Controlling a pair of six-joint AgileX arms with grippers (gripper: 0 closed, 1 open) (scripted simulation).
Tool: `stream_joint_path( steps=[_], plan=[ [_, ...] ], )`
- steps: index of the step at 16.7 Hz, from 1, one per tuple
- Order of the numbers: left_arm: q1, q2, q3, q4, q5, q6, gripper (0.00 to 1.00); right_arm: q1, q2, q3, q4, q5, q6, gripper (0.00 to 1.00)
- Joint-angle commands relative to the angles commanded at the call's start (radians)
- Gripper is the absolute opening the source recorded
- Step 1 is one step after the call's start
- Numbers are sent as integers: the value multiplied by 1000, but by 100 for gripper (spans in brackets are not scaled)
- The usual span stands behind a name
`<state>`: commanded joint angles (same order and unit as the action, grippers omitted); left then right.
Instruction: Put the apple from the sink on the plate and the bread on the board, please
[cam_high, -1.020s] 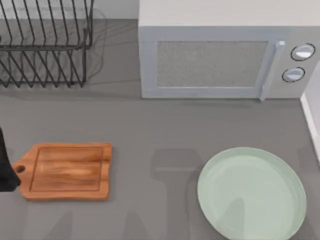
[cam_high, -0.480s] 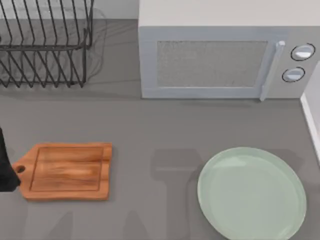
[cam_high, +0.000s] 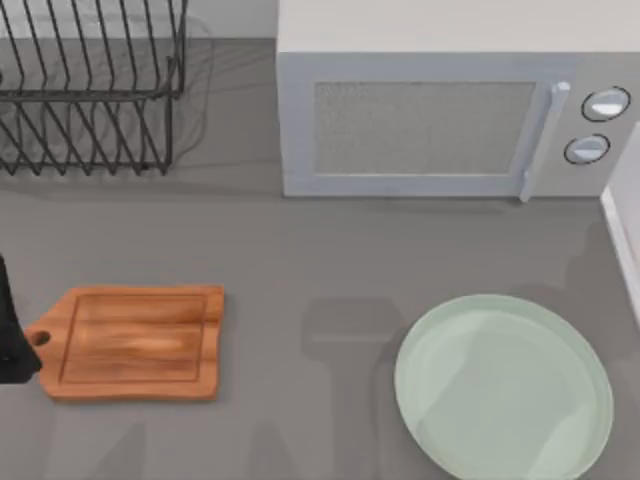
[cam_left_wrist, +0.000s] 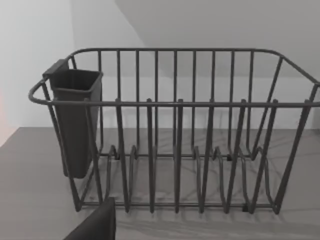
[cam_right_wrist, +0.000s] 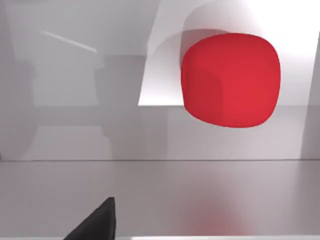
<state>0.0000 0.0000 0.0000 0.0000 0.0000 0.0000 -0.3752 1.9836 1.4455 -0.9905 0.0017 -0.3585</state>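
Shadow's across the plate (cam_high: 503, 385) and past its rim twd 2 o'clock: your R gripper (cam_right_wrist: 97, 222), open/shut can't tell, now faces the apple (cam_right_wrist: 230, 80) in the sink (cam_right_wrist: 75, 125); L arm (cam_high: 8, 335) parked 9 o'clock of board (cam_high: 135, 342).

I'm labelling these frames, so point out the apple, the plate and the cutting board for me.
apple (cam_right_wrist: 230, 80): right wrist view, middle of its red body.
plate (cam_high: 503, 388): top view, bare centre of the pale green dish.
cutting board (cam_high: 135, 340): top view, middle of the wooden face inside the groove.
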Motion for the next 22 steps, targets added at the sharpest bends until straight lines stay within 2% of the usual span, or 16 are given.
stream_joint_path(
  steps=[9,12,17,22],
  plan=[
    [0,0,0,0,0,0,100,-5,65,31,-10,0,-9,100],
    [0,0,0,0,0,0,100,-6,133,-10,93,1,-8,100],
    [0,0,0,0,0,0,100,-8,298,-107,385,2,-6,100],
    [0,0,0,0,0,0,100,-9,363,-146,467,3,-5,100]
  ],
)
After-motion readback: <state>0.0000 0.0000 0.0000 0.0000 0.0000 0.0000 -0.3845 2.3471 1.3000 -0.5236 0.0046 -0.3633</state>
